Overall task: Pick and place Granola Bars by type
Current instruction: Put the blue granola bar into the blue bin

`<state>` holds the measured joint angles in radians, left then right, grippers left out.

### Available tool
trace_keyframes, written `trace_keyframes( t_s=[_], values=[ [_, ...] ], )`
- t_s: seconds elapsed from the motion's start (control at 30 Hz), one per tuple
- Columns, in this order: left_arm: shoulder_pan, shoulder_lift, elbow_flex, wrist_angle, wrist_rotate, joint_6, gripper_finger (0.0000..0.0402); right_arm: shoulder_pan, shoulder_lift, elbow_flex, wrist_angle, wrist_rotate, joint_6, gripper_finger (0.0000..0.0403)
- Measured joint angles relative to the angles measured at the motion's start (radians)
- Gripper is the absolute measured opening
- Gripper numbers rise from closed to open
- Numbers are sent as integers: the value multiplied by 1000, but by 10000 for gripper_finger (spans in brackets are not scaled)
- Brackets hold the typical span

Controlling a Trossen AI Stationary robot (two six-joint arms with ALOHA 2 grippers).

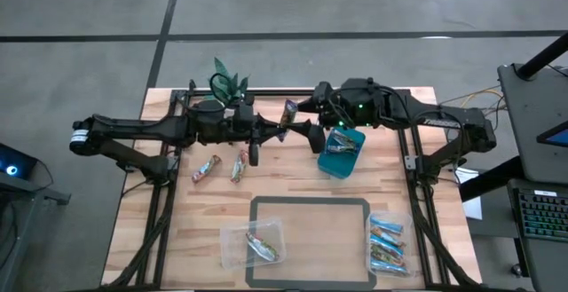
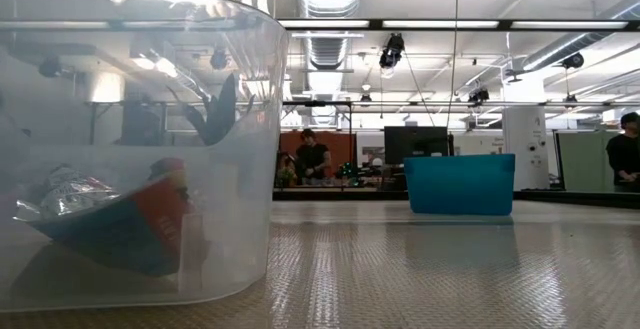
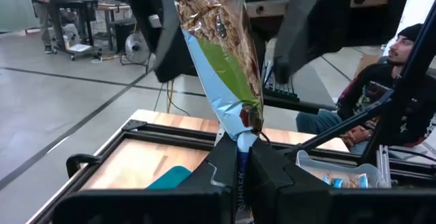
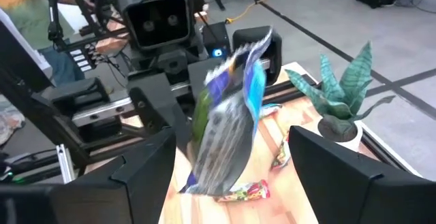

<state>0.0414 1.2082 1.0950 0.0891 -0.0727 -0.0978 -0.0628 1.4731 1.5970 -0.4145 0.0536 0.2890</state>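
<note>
Your left gripper (image 3: 237,166) is clenched on one end of a bar (image 3: 221,54) — green, blue and brown wrapper — holding it up in the air above the middle of the table's (image 1: 302,181) far half. Your right gripper (image 4: 235,159) faces it with fingers spread wide, one either side of that bar, not closed on it. In the high view the two grippers meet just left of the teal bin (image 1: 342,152). Two more bars (image 1: 206,169) lie loose on the wood near the left arm. One clear tub (image 1: 255,243) holds one multicoloured bar; the other tub (image 1: 389,243) — at the right — holds blue ones. A plant (image 1: 228,81) stands at the far edge.
</note>
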Motion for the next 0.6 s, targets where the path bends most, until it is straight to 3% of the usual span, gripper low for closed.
trace_keyframes(
  t_s=[0.6],
  values=[
    [-19, 2, 0, 5, -1, -11, 0, 13, 27, 0, 4, -2, 7, 169]
  ],
)
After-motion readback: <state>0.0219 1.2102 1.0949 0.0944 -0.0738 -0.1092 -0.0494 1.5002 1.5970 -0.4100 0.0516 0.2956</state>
